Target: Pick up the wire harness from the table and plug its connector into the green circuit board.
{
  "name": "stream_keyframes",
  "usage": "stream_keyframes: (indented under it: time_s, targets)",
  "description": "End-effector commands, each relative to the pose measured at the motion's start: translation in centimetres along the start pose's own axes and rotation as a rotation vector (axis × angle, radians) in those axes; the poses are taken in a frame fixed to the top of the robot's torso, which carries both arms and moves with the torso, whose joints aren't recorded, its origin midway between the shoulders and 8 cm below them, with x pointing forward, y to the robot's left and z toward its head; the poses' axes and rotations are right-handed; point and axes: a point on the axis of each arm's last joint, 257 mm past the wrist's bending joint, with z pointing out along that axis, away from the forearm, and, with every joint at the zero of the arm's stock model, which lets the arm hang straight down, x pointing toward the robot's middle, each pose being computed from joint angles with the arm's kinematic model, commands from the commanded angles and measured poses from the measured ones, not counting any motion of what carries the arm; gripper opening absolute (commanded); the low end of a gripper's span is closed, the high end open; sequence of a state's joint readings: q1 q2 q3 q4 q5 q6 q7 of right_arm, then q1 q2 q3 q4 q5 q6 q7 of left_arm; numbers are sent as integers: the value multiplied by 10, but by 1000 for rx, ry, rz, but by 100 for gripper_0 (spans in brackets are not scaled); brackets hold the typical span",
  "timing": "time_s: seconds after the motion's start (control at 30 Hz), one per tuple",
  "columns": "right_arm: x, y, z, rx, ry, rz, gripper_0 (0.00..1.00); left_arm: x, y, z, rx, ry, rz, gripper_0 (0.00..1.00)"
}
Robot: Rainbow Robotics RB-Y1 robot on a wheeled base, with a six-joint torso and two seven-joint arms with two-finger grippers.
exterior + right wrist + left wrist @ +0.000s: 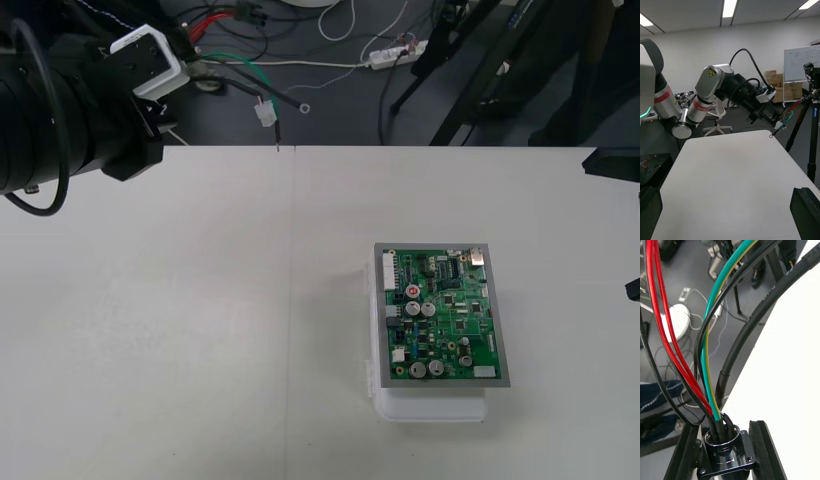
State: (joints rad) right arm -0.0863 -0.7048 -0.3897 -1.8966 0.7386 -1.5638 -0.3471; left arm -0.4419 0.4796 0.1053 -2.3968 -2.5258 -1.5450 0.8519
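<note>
Clamping the harness (787, 117) by its round metal socket (722, 438) in the left gripper (724, 461), held it at upper left of the front view, wires (707, 363) trailing to a pale plug (265, 113) over dark floor (330, 110). Had the right gripper's (728, 198) fingers (807, 213) wide apart. Showed the green circuit board (440, 315) at lower right, well apart.

Glossy plastic-sheathed wires (706, 363) enter a shiny metal socket (723, 442); the table (180, 330) looks matt, smooth.

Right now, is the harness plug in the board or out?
Out. Plug dangles in the air, apart from the board; left pincer shut on the socket.
</note>
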Motion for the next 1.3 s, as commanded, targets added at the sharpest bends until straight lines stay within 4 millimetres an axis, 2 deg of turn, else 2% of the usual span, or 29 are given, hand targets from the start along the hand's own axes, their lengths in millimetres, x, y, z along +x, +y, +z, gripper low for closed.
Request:
stream_keyframes:
  time_s: [0.03,0.37,0.57,0.7,0.93,1.17,1.3]
  targets:
    - [-9,1,12,-33,-24,56,100,-45,15,-13,-75,-89,116,0]
    - [-14,4,20,-40,-29,101,100,-99,1,-24,-130,-181,156,0]
    - [-25,-2,27,-6,-46,178,100,-121,-5,-31,-141,-233,204,0]
    - [-27,-6,35,22,-34,167,100,-137,-14,-37,-139,-266,255,0]
    - [-31,-16,53,63,-63,155,100,-155,-33,-44,-123,-311,314,0]
    - [-41,-24,70,106,-113,236,100,-175,-55,-44,-91,-361,368,0]
    - [-47,-24,72,108,-130,270,100,-179,-59,-44,-90,-375,381,0]
